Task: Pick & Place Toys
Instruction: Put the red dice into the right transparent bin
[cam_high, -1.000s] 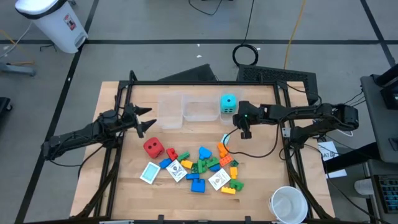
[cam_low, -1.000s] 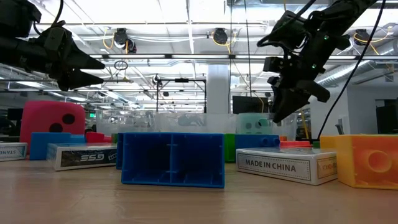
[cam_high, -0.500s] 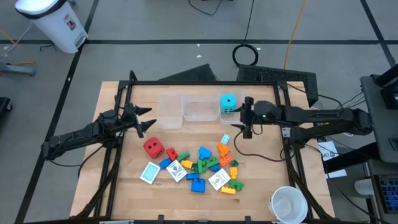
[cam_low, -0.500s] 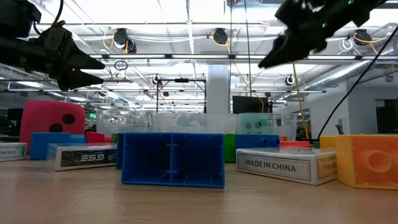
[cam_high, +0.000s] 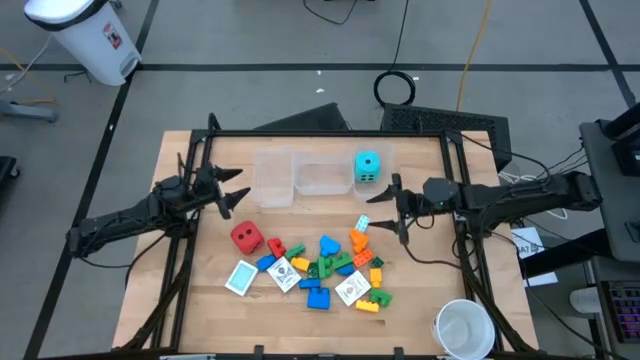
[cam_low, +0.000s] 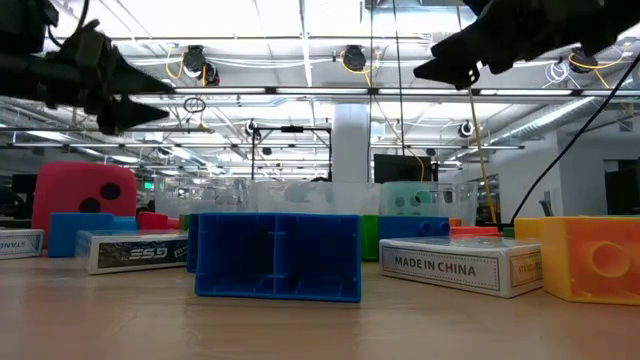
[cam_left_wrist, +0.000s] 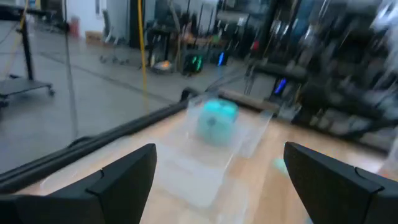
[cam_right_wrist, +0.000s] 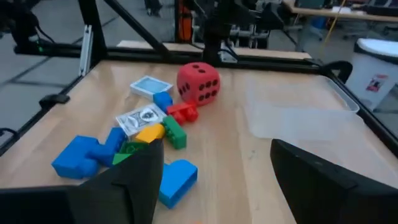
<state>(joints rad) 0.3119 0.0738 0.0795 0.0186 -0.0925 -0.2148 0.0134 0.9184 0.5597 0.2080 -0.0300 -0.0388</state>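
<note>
My right gripper (cam_high: 398, 207) hangs above the table w/ jaws apart and nothing between them, just beside the small teal card (cam_high: 362, 222) at the pile's edge. The left gripper (cam_high: 228, 191) waits wide open by the clear bins (cam_high: 297, 178), also empty. Toys are mostly in one heap: red die (cam_high: 247, 236) on the left side, blue brick (cam_high: 316, 298) toward the front, orange brick (cam_high: 358, 240) nearest me, white cards (cam_high: 284, 275) mixed in. The cyan die (cam_high: 367, 167) sits apart, in one of the bins. I'd say next is one pick from the heap. Best approach imo: go for the orange brick, drop straight down, straddle its short sides, don't nudge neighbours, close only once low.
</note>
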